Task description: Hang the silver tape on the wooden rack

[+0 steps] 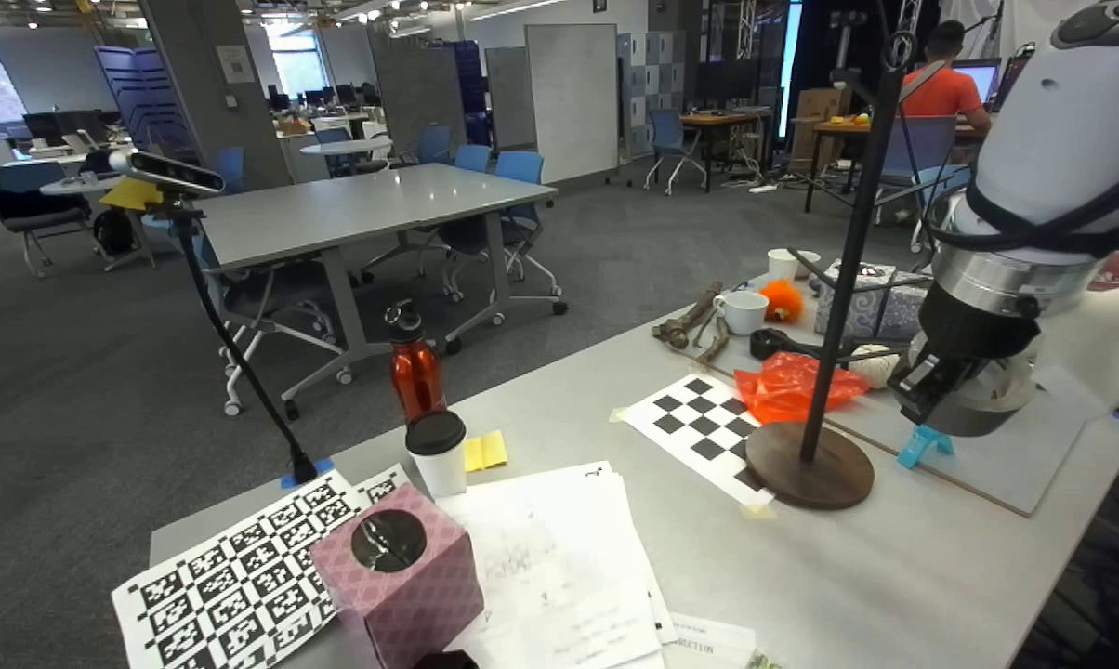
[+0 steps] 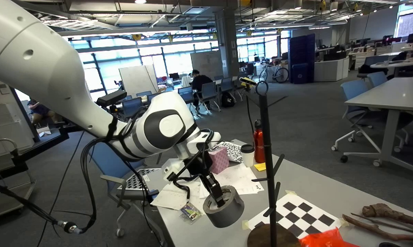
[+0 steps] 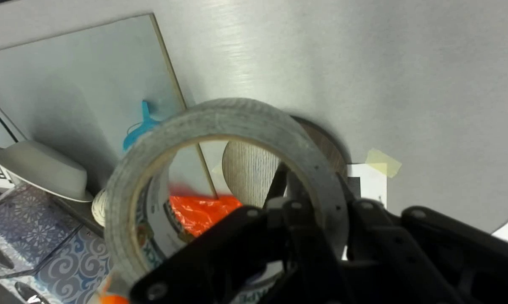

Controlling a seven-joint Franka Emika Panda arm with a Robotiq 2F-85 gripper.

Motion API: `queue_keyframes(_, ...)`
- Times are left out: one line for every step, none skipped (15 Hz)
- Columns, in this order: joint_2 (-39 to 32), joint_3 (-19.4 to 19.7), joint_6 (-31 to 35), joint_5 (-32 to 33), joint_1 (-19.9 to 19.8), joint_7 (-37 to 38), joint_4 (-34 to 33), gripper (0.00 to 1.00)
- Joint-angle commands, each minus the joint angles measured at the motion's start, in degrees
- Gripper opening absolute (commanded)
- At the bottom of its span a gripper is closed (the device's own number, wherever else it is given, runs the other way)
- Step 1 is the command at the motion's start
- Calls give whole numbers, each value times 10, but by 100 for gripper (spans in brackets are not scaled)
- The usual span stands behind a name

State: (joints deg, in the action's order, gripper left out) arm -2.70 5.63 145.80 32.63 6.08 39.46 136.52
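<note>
The silver tape, a grey ring, is held above the table in both exterior views point(image 1: 982, 413) point(image 2: 227, 214). It fills the middle of the wrist view point(image 3: 233, 120). My gripper point(image 2: 217, 193) is shut on the tape's wall, with one finger inside the ring and one outside, as the wrist view also shows point(image 3: 332, 207). The wooden rack stands upright, with its dark pole point(image 1: 852, 269) point(image 2: 269, 154) and side pegs beside the tape, apart from it in the exterior views. Its round base shows partly through the ring in the wrist view point(image 3: 249, 169).
A blue plastic piece point(image 1: 924, 446) lies on the grey board under the tape. An orange-red bag point(image 1: 792, 386) and a checkered sheet point(image 1: 699, 418) lie by the rack's base. A white cup point(image 1: 742, 312), sticks point(image 1: 690, 321) and patterned boxes point(image 3: 30, 228) stand farther along the table.
</note>
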Motion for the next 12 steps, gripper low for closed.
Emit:
queue_keyframes(1, -17, 5, 0, -19, -1, -1, 4)
queue_keyframes(0, -17, 6, 0, -20, -1, 0, 17)
queue_keyframes(-1, -18, 6, 0, -21, -1, 1, 17)
queue_keyframes(-2, -19, 6, 0, -21, -1, 1, 17)
queue_keyframes(-3, -19, 6, 0, -21, -1, 1, 17)
queue_keyframes(-4, -19, 6, 0, -20, -1, 1, 17)
queue_keyframes(-4, -19, 6, 0, -20, -1, 1, 4)
queue_keyframes(-5, -17, 8, 11, -21, 8, -3, 4)
queue_keyframes(-6, -15, 10, 20, -22, 13, -6, 4)
queue_keyframes(-8, -12, 14, 36, -24, 20, -11, 4)
queue_keyframes(-10, -10, 16, 47, -26, 21, -15, 4)
queue_keyframes(-15, -8, 20, 65, -29, 29, -22, 4)
